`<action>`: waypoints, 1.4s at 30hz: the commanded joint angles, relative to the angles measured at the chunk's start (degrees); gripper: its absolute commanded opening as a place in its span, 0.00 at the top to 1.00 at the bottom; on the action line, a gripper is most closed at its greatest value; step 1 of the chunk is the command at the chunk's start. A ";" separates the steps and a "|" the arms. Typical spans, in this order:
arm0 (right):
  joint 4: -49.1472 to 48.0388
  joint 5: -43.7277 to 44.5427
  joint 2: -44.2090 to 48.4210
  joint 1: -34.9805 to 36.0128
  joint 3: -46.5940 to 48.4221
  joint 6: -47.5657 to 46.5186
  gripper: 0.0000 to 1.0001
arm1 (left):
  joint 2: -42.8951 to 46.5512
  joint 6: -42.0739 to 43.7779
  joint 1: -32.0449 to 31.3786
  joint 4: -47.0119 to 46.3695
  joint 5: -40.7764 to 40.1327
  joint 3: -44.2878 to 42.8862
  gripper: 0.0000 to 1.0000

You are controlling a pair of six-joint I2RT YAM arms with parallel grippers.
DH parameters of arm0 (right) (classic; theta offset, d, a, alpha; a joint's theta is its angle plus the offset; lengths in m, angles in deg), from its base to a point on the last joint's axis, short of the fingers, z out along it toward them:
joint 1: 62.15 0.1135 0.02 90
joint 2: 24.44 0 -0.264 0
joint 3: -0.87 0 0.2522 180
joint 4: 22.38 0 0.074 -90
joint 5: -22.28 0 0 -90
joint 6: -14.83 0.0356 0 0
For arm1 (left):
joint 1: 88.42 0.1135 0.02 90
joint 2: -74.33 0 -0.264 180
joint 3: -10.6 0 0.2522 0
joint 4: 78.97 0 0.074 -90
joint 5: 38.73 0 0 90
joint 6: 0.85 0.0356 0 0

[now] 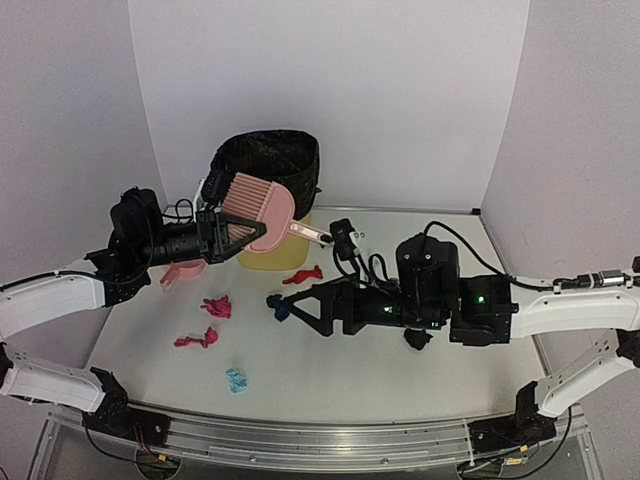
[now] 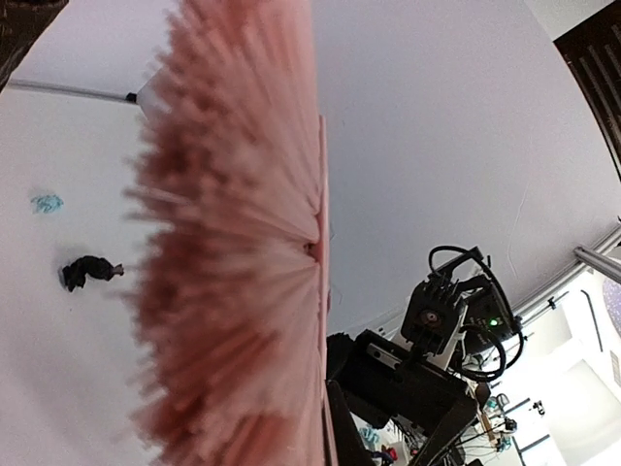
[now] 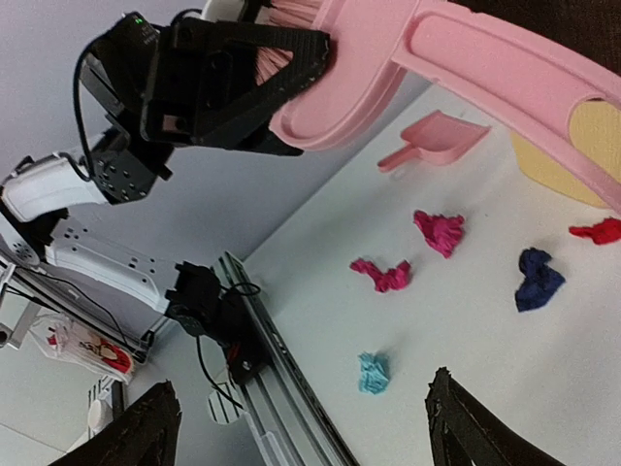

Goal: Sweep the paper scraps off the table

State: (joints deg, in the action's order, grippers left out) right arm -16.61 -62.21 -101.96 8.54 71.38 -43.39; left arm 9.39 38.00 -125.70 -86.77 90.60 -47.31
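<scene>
My left gripper [image 1: 213, 236] is shut on the pink brush [image 1: 256, 205], held up in the air in front of the bin; its bristles [image 2: 233, 243] fill the left wrist view. My right gripper [image 1: 305, 310] stands open and empty well above the table [image 1: 350, 385], where a navy scrap [image 1: 280, 305] lies. Other paper scraps lie about: red [image 1: 303, 274], pink [image 1: 217, 306], a second pink one [image 1: 197, 341], light blue [image 1: 236, 380] and black [image 1: 417, 339]. The right wrist view shows the brush [image 3: 388, 58], pink scraps [image 3: 440, 231] [image 3: 381, 275], a light blue one [image 3: 373, 373] and my open gripper [image 3: 306, 437].
A yellow bin with a black liner [image 1: 265, 190] stands at the back, behind the brush. The pink dustpan [image 1: 180, 272] lies on the table at the left, also in the right wrist view [image 3: 437, 139]. A metal rail [image 1: 320, 440] runs along the front edge.
</scene>
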 commanded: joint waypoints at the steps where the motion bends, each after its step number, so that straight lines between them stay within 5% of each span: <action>1: -15.52 -2.89 -1.60 0.16 0.99 -2.10 0.17 | 4.83 -3.48 0.10 -9.17 -4.13 2.24 1.00; 28: -20.70 5.81 -2.93 -1.26 8.99 -6.68 0.30 | 8.26 -11.81 0.10 -24.21 1.39 8.56 1.00; 37: -20.73 6.08 -3.22 -3.26 8.84 -4.91 0.31 | 10.53 -10.99 0.10 -21.26 0.27 8.17 1.00; 42: -20.69 4.01 -4.20 -3.61 10.29 -4.78 0.41 | 9.80 -11.41 0.10 -20.57 0.22 8.40 1.00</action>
State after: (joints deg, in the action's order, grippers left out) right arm -34.75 -56.97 -105.24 5.13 78.30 -48.61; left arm 18.56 26.68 -125.54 -107.04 90.14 -38.59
